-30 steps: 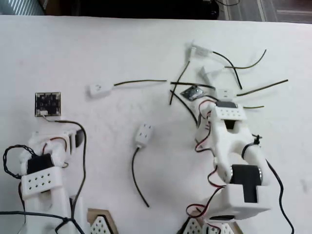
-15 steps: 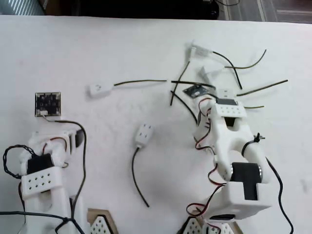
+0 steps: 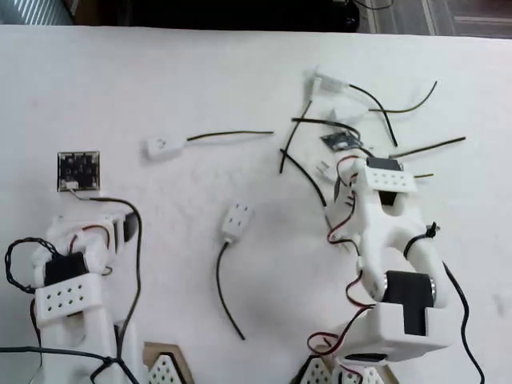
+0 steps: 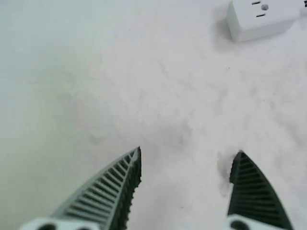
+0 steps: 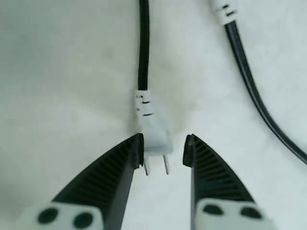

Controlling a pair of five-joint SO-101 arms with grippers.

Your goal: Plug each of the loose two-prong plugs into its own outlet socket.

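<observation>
Far left: dark square board [image 3: 78, 170] is the left arm's wrist camera; its markings are too small to read. Just behind it, the rest of the left arm [image 3: 68, 272].

Left gripper [image 4: 187, 153]: released, fingers spread wide over bare tabletop, nothing between them. A white outlet block [image 4: 261, 17] sits well ahead of it, slots up.

Left of centre: socket block [image 3: 162, 147], its cord [image 3: 232, 134] trailing right.

Centre: second socket block [image 3: 236, 220], cord curling toward the near edge. Broad open surface around both blocks and out to the far edge.

Right: right gripper [image 5: 163, 143] is released, fingers straddling a two-prong plug [image 5: 154, 136] lying flat, prongs toward the wrist. One finger is just beside the plug body; the other stands apart.

Beyond the right arm [image 3: 392, 240], a cluster of plugs and cords [image 3: 328, 82] crowds the table.
</observation>
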